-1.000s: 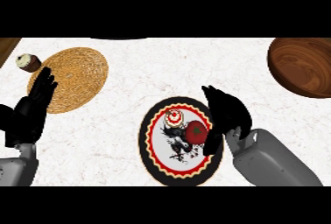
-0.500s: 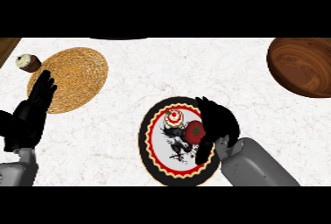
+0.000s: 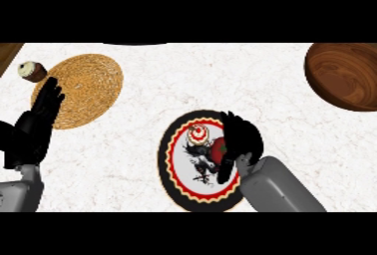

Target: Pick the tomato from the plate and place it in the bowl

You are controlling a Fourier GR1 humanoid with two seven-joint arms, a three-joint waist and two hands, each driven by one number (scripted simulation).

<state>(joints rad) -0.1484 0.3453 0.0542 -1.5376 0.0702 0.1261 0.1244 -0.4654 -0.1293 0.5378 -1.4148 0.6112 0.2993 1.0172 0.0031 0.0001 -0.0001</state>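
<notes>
A round patterned plate (image 3: 179,164) with a red and black rim lies on the white counter at centre. On its right part sits the red tomato (image 3: 219,148), mostly covered by my right hand (image 3: 242,141). That hand's fingers curl round the tomato from above and from the right. The brown wooden bowl (image 3: 346,74) stands at the far right, well away from the hand. My left hand (image 3: 35,127) rests open at the left edge, fingers pointing up.
A woven round mat (image 3: 85,87) lies at the upper left, partly under my left hand's fingers. A small cupcake (image 3: 32,70) sits at the mat's left edge. A dark wooden edge (image 3: 7,52) shows in the top left corner.
My right hand has moved left over the plate and its fingers have curled round the tomato, hiding most of it. The left hand has barely moved.
</notes>
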